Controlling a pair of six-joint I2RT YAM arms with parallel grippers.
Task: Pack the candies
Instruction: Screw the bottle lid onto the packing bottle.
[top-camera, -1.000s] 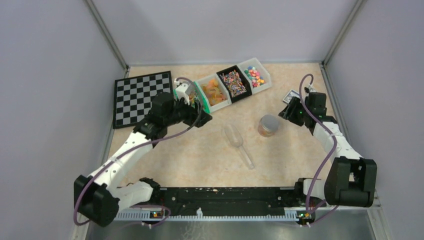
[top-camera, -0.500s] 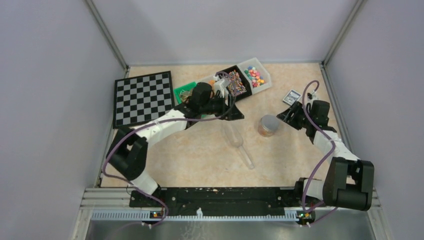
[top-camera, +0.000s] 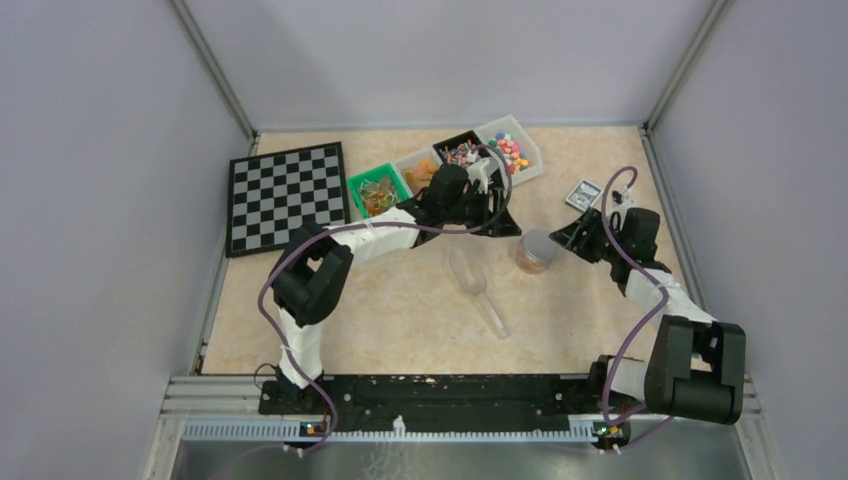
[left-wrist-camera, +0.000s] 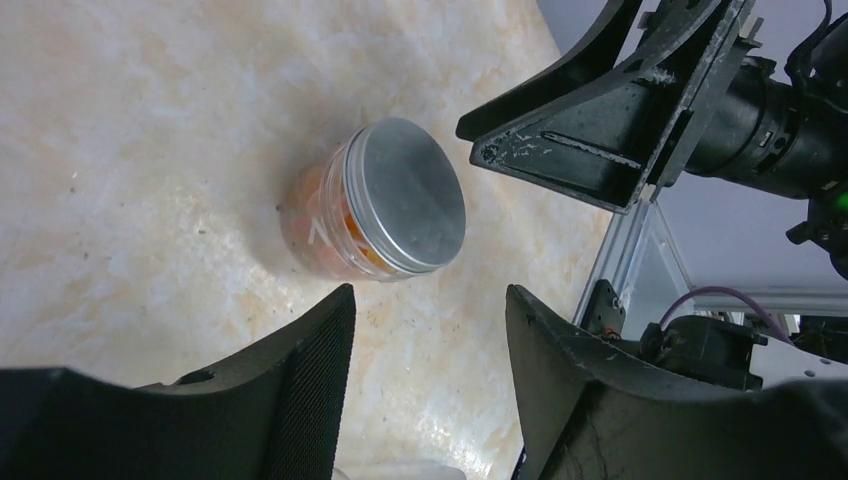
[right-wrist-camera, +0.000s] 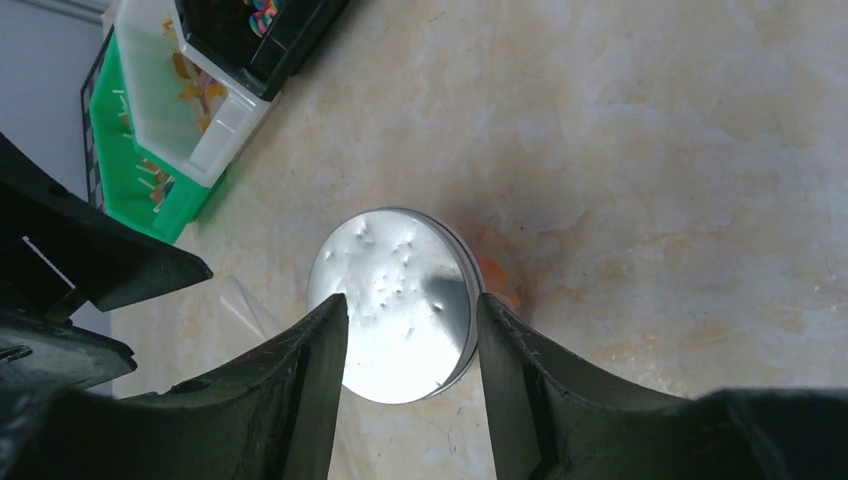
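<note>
A clear jar (top-camera: 537, 251) with a silver lid (left-wrist-camera: 405, 208) stands on the table, holding orange-red candies (left-wrist-camera: 318, 222). My left gripper (top-camera: 507, 224) reaches in from the left and stops just short of the jar. In the left wrist view my left gripper (left-wrist-camera: 428, 300) is open with the jar just beyond its fingers. My right gripper (top-camera: 571, 236) hovers just right of the jar, open. In the right wrist view the lid (right-wrist-camera: 395, 270) shows between and beyond the right gripper's (right-wrist-camera: 411, 300) fingers, which do not touch it. More loose candies fill the bins (top-camera: 512, 150) at the back.
A clear scoop (top-camera: 475, 284) lies on the table left of the jar. Green (top-camera: 376, 190), white (top-camera: 420, 172) and black (top-camera: 459, 152) bins sit behind my left arm. A chessboard (top-camera: 284, 195) lies at back left, a small card (top-camera: 583, 192) at back right.
My left arm has swung right from beside the chessboard, past the bins, to the jar, its jaws narrowing a little. My right gripper has edged down and closer to the jar.
</note>
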